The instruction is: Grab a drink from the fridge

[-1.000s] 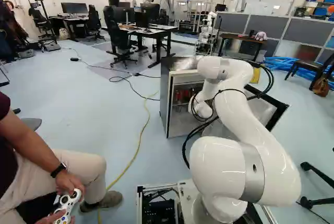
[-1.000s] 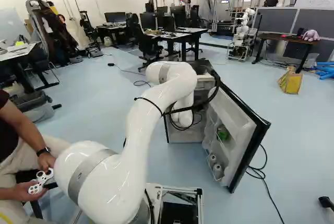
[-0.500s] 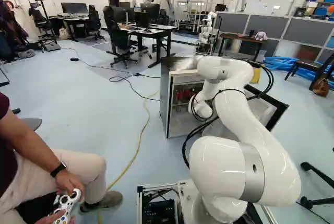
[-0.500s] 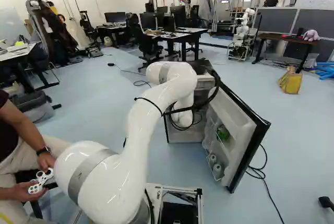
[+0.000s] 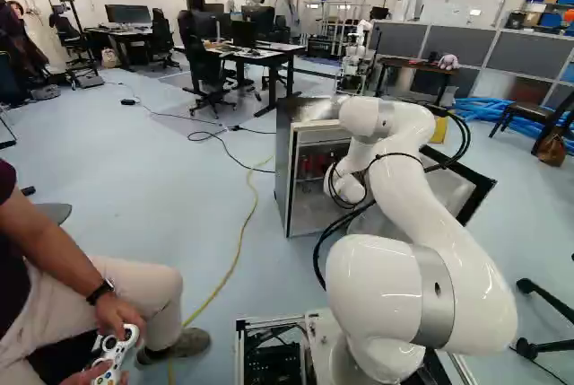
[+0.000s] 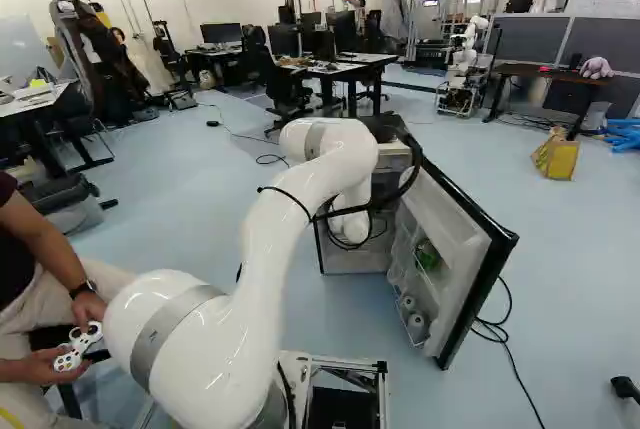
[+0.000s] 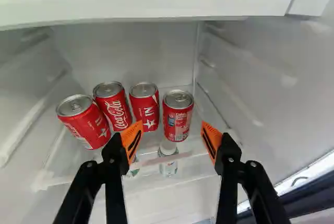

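Observation:
The fridge (image 5: pixel 282 174) stands with its door (image 6: pixel 450 234) swung out. My arm's wrist end reaches to its opening; the gripper is hidden in both base views. In the wrist view several red cans stand on a clear shelf: a tilted one (image 7: pixel 85 122), two close together (image 7: pixel 113 107) (image 7: pixel 145 108), and one apart (image 7: pixel 178 116). My gripper (image 7: pixel 171 139) is open, with that separate can ahead of the gap between its orange pads and no contact visible. Small bottles (image 7: pixel 168 161) show below the shelf, past the fingers.
In the wrist view a white ledge (image 7: pixel 151 6) with frost runs above the cans, and the fridge wall (image 7: pixel 261 78) rises beside them. The door shelves hold a green item (image 6: pixel 428 255) and two pale-topped containers (image 6: pixel 416 325). Another robot (image 6: pixel 463 64) stands far back.

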`<state>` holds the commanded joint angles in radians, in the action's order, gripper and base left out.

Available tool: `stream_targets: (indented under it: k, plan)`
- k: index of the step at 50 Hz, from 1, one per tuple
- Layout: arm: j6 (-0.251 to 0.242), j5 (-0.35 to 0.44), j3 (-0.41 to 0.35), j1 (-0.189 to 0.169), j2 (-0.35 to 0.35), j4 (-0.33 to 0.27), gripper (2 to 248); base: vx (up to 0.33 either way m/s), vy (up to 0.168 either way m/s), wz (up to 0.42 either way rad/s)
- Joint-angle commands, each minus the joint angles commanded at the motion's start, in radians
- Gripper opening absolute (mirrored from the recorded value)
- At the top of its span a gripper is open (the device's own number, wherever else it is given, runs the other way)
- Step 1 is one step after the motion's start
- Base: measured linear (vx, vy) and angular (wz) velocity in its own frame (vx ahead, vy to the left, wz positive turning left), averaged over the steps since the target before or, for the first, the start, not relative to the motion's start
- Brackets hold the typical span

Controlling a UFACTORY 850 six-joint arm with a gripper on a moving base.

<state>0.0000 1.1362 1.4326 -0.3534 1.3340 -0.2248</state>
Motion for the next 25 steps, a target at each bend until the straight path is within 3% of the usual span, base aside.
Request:
stream_targets:
  k: [25]
  plan:
    - [0.0,0.0,0.0,0.0,0.0,0.0,168,0.0,0.0,0.0]
